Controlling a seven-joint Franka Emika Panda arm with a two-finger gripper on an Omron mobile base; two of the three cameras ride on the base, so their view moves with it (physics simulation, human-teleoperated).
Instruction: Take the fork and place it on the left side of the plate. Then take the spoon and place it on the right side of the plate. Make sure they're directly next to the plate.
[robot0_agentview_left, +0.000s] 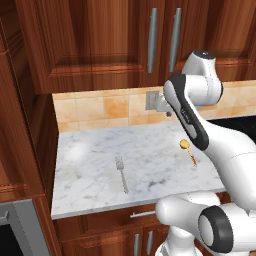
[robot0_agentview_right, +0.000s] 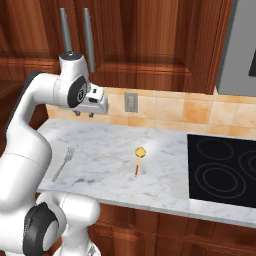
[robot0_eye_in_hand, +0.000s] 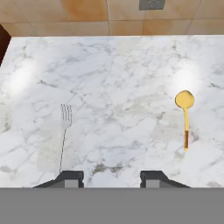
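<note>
The slim grey fork (robot0_agentview_left: 121, 174) (robot0_agentview_right: 63, 163) (robot0_eye_in_hand: 64, 131) lies flat on the marble counter, tines toward the wall. The yellow spoon (robot0_agentview_left: 188, 150) (robot0_agentview_right: 139, 159) (robot0_eye_in_hand: 185, 118) lies to its right, bowl toward the wall, orange-brown handle toward the front edge. My gripper (robot0_agentview_right: 83, 114) (robot0_eye_in_hand: 111, 177) hangs high above the counter, between the two and nearer the front edge, pointing down. It is open and holds nothing. The plate is out of view.
A black cooktop (robot0_agentview_right: 225, 172) is set into the counter right of the spoon. A wall outlet (robot0_agentview_right: 131, 102) (robot0_eye_in_hand: 151, 4) sits on the tiled backsplash. Wooden cabinets (robot0_agentview_left: 100, 40) hang above, and a wooden side wall (robot0_agentview_left: 30, 130) bounds the counter's left end.
</note>
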